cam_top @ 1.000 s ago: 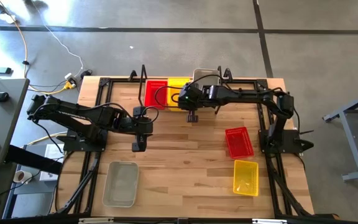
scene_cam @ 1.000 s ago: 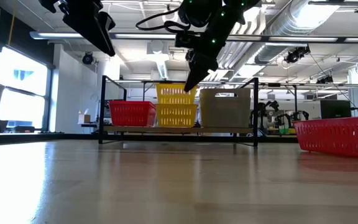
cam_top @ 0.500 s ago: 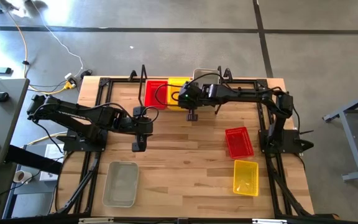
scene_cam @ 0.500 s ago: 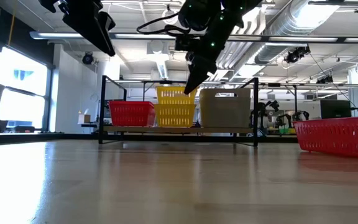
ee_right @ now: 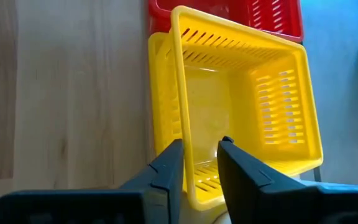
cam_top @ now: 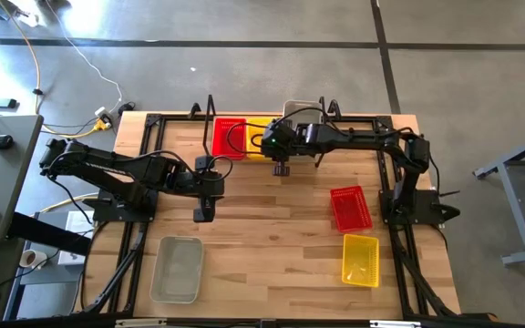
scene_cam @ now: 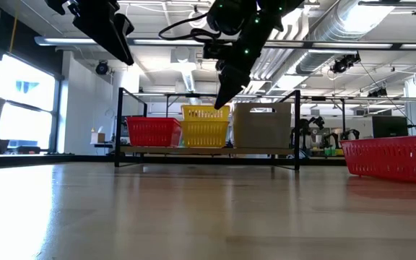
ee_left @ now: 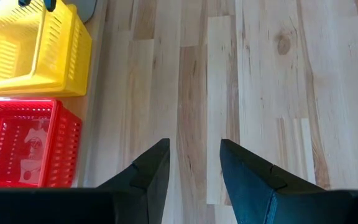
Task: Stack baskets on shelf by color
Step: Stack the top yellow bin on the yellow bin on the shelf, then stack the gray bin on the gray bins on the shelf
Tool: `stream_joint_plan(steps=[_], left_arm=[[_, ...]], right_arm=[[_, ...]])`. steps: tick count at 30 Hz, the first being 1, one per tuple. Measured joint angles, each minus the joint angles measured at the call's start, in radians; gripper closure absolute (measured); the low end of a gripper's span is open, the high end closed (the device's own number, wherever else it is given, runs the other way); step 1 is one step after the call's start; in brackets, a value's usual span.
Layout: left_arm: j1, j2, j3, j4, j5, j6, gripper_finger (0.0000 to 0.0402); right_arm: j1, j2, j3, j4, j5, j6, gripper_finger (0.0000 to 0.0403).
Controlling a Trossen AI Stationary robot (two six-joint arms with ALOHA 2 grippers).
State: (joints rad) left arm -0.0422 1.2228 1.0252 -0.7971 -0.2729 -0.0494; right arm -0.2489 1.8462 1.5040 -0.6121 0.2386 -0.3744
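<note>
Right claw over the yellow stack on the shelf

Right claw, fingers slightly apart, straddles the rim of the top yellow mesh plastic basket mid-shelf on the black wire shelf at the surface's far edge; left claw hangs apart, empty.

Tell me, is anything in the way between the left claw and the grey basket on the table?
Nothing visible is. The left gripper hangs open above bare wood, and the grey basket sits alone on the table beyond it.
</note>
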Motion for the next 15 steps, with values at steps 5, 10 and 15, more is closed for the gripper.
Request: stream_joint_plan(steps=[5,10,15], left_arm=[[0.0,0.0,0.0,-0.014,0.0,-0.005,0.0271],[0.0,0.0,0.0,-0.023,0.007,-0.035,0.0271],[0.0,0.0,0.0,-0.027,0.073,-0.038,0.0271]], right_arm=[[0.002,-0.001,0.03,-0.035,-0.003,0.001,0.0309],[0.002,-0.002,0.078,-0.093,-0.005,0.033,0.0308],[0.002,-0.002,0.098,-0.116,-0.006,0.056,0.0308]])
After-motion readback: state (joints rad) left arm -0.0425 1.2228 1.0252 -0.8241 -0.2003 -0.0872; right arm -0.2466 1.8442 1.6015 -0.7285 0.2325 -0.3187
